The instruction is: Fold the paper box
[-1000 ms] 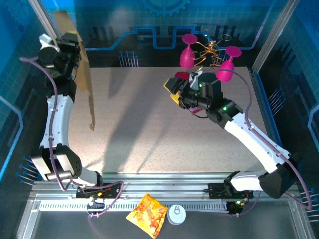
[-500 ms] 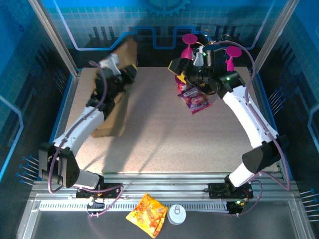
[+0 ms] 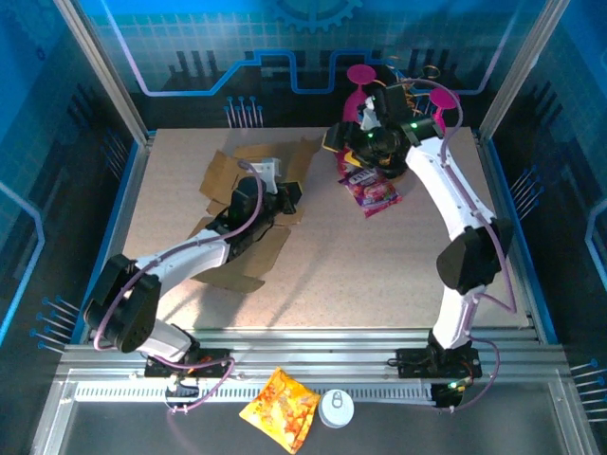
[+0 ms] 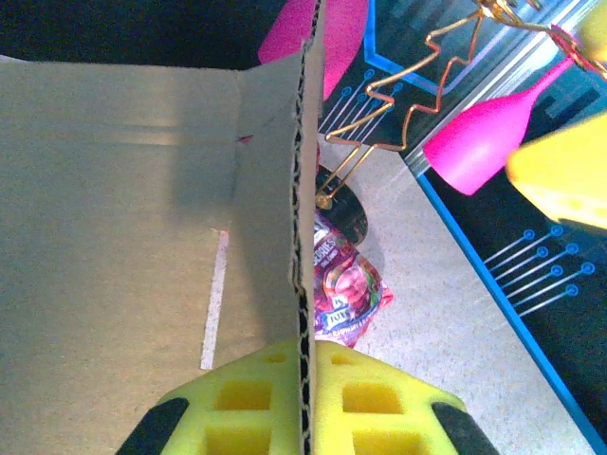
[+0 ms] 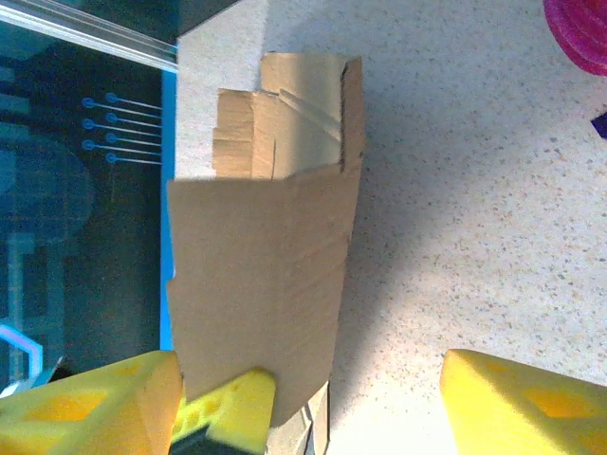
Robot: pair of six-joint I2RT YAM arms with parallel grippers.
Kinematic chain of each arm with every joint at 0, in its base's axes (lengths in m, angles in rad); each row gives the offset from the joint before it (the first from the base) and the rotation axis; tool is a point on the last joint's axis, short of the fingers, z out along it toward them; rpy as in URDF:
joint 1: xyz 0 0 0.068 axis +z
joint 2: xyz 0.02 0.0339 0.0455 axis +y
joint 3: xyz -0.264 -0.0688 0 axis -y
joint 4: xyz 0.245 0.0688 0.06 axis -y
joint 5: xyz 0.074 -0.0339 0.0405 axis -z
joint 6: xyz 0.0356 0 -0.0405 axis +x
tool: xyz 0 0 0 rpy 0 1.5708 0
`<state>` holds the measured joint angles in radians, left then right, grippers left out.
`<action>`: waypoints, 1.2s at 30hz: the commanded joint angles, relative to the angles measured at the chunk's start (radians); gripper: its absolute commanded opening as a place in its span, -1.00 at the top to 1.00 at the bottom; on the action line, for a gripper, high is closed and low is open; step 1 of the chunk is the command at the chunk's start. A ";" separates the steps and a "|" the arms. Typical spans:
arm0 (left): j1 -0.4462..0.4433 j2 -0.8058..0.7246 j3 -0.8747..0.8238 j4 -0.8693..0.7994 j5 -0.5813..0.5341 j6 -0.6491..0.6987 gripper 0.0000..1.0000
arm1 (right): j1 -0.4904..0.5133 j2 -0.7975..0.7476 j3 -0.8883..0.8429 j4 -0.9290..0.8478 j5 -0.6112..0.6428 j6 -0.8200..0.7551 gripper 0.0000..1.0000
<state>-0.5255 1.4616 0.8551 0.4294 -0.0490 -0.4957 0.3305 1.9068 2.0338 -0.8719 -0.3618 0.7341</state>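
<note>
Paper box: The brown corrugated paper box (image 3: 220, 178) lies opened out on the left-centre of the table (image 3: 379, 265). Its flaps are spread, and the left arm reaches across its middle.

Left gripper: The left gripper (image 4: 305, 398) is clamped on the box. In the left wrist view, the raw fluted edge of one raised flap runs up between the two yellow foam pads.

Right gripper: The right gripper (image 5: 308, 389) hangs over the far side of the table with its yellow pads spread wide and nothing between them. Its camera looks across at the box.

Handling: The box looks light, and stiff within each panel. It should hinge readily along its scored creases and resist bending elsewhere. Its cut edges and narrow tabs would likely crush or tear under a hard pinch, and a single grip on so broad a sheet may let it swing or sag.

Where to hold: A flap edge close to its crease appears the soundest place to hold, as the left pads do. A second grip on the opposite wall would likely steady the fold.

Nearby: A purple snack packet (image 3: 372, 190) lies on the table just beside the right gripper, apart from the box. Pink goblets (image 3: 358, 78) and a gold wire ornament (image 4: 403, 90) stand at the far edge.
</note>
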 commanded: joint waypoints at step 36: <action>-0.059 -0.175 -0.100 -0.057 0.014 0.030 1.00 | 0.073 0.380 0.465 -0.187 0.164 -0.029 0.93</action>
<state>-0.5743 1.3113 0.7601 0.3626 -0.0448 -0.4900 0.3946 2.3550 2.5122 -1.0576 -0.2386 0.6994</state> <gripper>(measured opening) 0.064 0.091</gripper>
